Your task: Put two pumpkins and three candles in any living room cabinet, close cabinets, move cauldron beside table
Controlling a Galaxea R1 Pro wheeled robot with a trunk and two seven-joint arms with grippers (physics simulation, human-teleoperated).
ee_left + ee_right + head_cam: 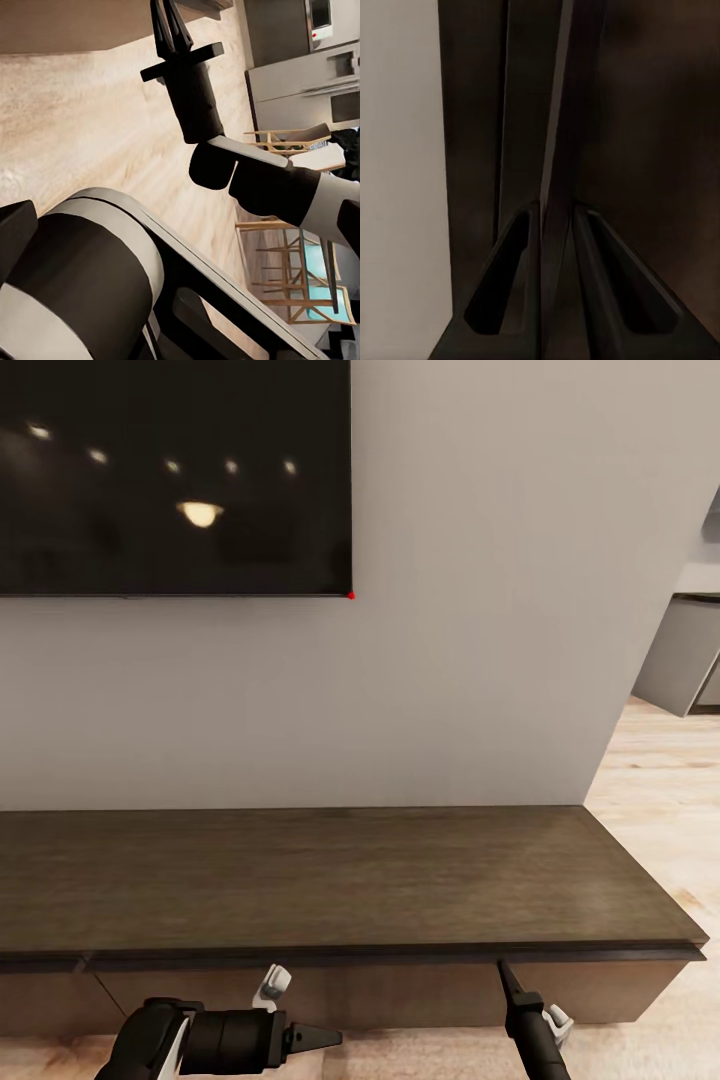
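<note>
Two grippers low before the long dark cabinet (350,870): stands against the grey wall (470,660) under a black television (170,470), top bare, pale wood floor (660,800) past its right end. Right gripper (505,972) upright at the front lip, tips touching or just short of it, fingers (502,292) drawn close together with only a dark sliver between; from the left wrist, same claw (169,26) narrow and pinched against the cabinet's edge. Left gripper (325,1038) level and sideways below the drawer fronts, pointing right, claw wide open, holding nothing. Wooden chairs (292,270) far off behind the right arm
</note>
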